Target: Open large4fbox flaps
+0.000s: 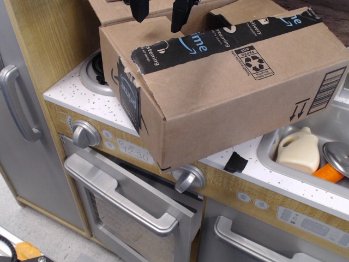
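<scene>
The box (229,82) sits tilted on the counter (76,95), one corner overhanging the oven (125,207) front, its right end near the sink (272,158). The hand (161,12) hangs at the top edge of the view, its two dark fingers (179,15) spread apart and gripping nothing, just above the taped flaps (180,30). Risk: an upward pull on a flap could drag the unbalanced box forward off the counter. Torn tape (131,93) may also resist and tip it.
</scene>
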`<state>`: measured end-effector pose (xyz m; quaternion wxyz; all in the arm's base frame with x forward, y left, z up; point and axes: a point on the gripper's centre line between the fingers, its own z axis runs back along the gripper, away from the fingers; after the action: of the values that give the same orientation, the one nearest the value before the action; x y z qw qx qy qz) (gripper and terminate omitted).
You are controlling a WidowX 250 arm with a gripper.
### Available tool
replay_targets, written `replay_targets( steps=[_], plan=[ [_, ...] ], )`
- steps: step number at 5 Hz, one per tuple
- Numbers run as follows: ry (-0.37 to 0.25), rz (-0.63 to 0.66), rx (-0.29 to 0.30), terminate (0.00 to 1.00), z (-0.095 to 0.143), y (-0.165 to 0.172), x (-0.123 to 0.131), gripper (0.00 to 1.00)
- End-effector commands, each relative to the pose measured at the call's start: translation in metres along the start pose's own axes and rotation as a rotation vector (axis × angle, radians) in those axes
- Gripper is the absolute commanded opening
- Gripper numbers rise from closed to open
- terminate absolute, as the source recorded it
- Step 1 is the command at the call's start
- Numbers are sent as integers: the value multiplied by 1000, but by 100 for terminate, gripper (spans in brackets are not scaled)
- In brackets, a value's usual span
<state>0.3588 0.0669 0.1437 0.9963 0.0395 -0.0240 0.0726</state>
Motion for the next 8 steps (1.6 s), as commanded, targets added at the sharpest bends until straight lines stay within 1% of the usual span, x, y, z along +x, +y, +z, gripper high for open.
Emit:
replay_targets(
  steps=[1,2,3,4,5,6,7,8],
  plan=[
    [0,0,0,0,0,0,0,100],
    [-14,13,-16,0,-4,3,10,100],
    [6,17,-68,0,-3,-6,15,100],
    [75,-25,-184,0,9,-36,8,100],
    [134,-58,-269,0,18,-55,0,100],
    [190,-90,-259,0,39,-64,-5,100],
    [192,-12,-279,0,46,-89,-27,100],
    [153,-31,-243,0,39,-116,-56,100]
  ],
)
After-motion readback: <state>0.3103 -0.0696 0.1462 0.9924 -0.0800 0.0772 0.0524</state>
